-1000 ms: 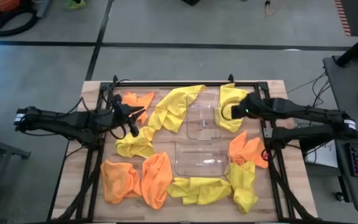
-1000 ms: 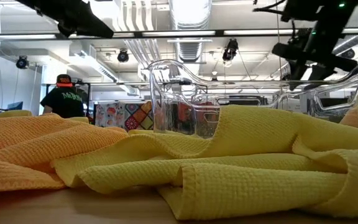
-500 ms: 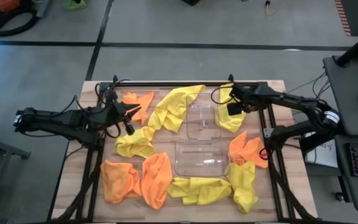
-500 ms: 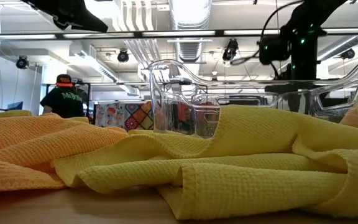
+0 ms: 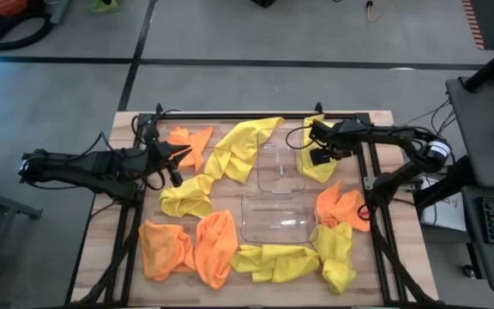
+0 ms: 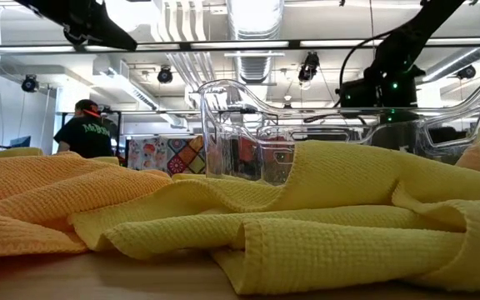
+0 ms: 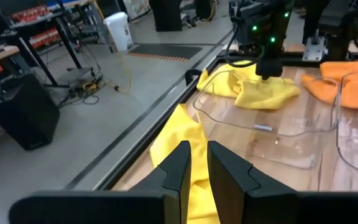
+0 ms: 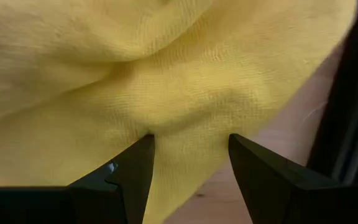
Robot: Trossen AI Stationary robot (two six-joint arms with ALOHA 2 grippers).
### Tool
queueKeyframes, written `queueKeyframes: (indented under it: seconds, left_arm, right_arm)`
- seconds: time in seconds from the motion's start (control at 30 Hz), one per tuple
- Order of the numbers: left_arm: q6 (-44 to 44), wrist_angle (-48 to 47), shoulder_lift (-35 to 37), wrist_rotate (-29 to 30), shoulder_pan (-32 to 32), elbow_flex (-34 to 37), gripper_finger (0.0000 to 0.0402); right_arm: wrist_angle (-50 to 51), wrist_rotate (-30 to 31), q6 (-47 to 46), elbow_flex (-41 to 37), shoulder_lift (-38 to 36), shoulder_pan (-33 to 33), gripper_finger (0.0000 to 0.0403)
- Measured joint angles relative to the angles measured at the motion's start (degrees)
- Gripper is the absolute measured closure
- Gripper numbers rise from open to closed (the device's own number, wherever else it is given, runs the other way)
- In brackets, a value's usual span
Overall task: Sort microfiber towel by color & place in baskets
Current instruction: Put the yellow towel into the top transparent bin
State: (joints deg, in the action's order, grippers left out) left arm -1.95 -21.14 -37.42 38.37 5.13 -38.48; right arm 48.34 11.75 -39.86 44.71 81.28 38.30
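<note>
The towels lie all around two clear baskets in the middle of the wooden worktop [image 5: 376,257]. One basket [image 5: 280,163] sits just above the other basket [image 5: 279,221] in the high view, and both look empty. Yellow towels [image 5: 238,148] lie at the upper middle, the lower middle and the right. Orange towels [image 5: 187,249] lie at the lower left, the upper left and the right.

The right hand [image 5: 316,148] is down on a yellow towel [image 8: 135,68] at the upper right, its fingers spread apart with the cloth loose beneath them. The left hand [image 5: 178,159] hangs over the upper left, fingers almost together, holding nothing.

A black frame [image 5: 256,114] runs round the worktop. The floor [image 5: 230,34] is grey. Far back in the low view, a person [image 6: 86,129] in a dark shirt stands under bright ceiling lights [image 6: 257,17].
</note>
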Motion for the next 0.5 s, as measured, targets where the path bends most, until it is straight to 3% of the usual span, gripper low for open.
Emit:
queueKeyframes:
  seconds: [0.23, 0.5]
  left_arm:
    - [-0.55, 0.05, -0.08, 0.0, 0.0, 0.01, 0.0363]
    - [-0.97, 0.56, -0.14, 0.0, 0.0, 0.0, 0.0363]
  right_arm:
    - [-8.44, -2.17, -0.69, -4.77, -0.48, 0.71, 0.0233]
    - [-13.03, -1.81, -0.23, -6.92, -0.48, 1.07, 0.0355]
